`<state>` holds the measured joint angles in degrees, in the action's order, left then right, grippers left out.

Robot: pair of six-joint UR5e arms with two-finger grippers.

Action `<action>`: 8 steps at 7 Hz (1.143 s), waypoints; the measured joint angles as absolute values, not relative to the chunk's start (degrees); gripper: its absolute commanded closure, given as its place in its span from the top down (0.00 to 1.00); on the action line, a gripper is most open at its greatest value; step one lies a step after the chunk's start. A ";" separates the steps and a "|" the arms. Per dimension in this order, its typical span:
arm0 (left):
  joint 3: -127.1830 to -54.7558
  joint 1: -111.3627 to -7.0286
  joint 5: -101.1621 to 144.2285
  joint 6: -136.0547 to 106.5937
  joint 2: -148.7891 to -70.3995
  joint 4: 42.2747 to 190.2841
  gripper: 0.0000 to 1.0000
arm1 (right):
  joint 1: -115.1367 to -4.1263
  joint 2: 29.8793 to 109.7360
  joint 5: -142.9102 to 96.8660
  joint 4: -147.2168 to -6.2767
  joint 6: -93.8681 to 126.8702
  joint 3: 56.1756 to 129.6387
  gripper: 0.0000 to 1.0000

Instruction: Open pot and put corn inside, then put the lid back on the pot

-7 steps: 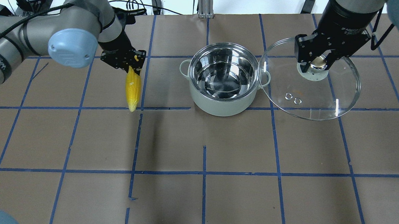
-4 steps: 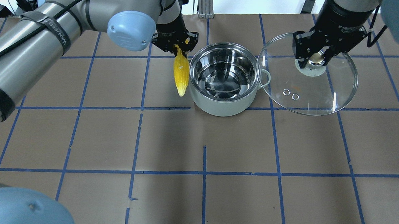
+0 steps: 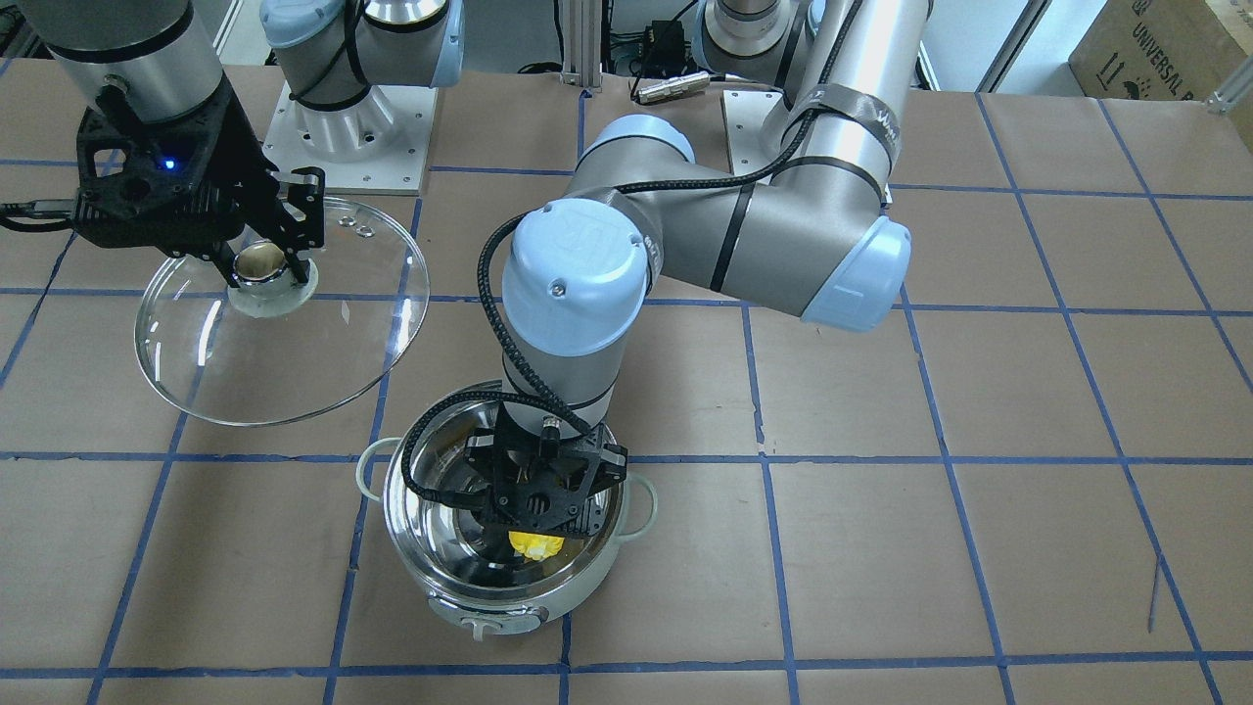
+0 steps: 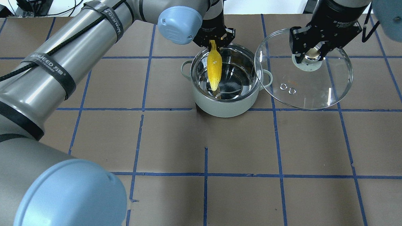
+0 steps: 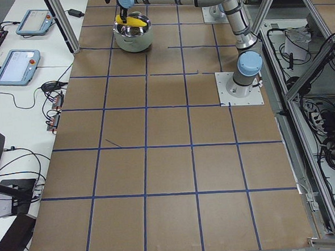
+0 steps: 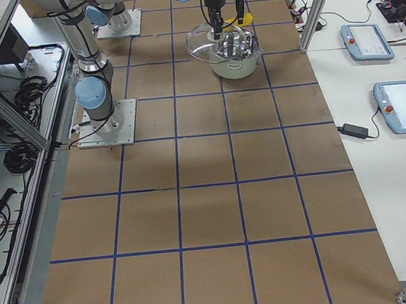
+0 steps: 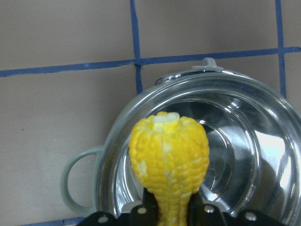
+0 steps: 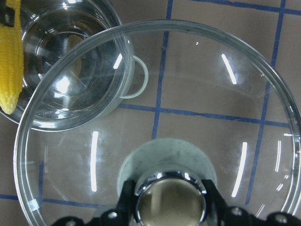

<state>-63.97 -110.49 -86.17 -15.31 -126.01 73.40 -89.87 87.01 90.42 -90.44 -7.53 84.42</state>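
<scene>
The left gripper [image 4: 213, 43] is clamped on one end of the corn [image 4: 213, 67]. The cob hangs down from between the jaws over the open mouth of the pot [image 4: 225, 109], on the side of the bowl towards the robot's left. In the left wrist view the corn [image 7: 169, 160] runs straight out from between the two fingers [image 7: 149, 213], with the steel bowl behind it. Whether its free end touches the steel cannot be told. The right gripper [image 4: 308, 56] is closed around the knob [image 4: 313, 53] of the lid [image 4: 317, 87]. It holds the glass dome beside the pot on the robot's right, its edge overlapping the pot's near handle in the overhead view. The pot stands on the table [image 4: 172, 142], brown with blue taped lines.
</scene>
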 measured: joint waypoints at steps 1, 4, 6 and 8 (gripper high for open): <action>-63.10 -111.22 -86.20 -15.76 -127.55 73.28 0.37 | -89.92 86.96 90.38 -90.40 -7.46 83.74 0.09; -61.70 -111.73 -86.25 -15.91 -131.24 71.87 1.00 | -90.00 86.81 91.00 -88.82 -7.09 83.10 0.09; -61.48 -111.49 -86.21 -15.50 -132.28 71.72 1.00 | -89.95 86.70 91.77 -85.39 -7.04 82.32 0.09; -61.64 -111.01 -86.33 -15.33 -130.55 72.31 1.00 | -89.92 86.48 92.57 -84.16 -7.03 81.81 0.09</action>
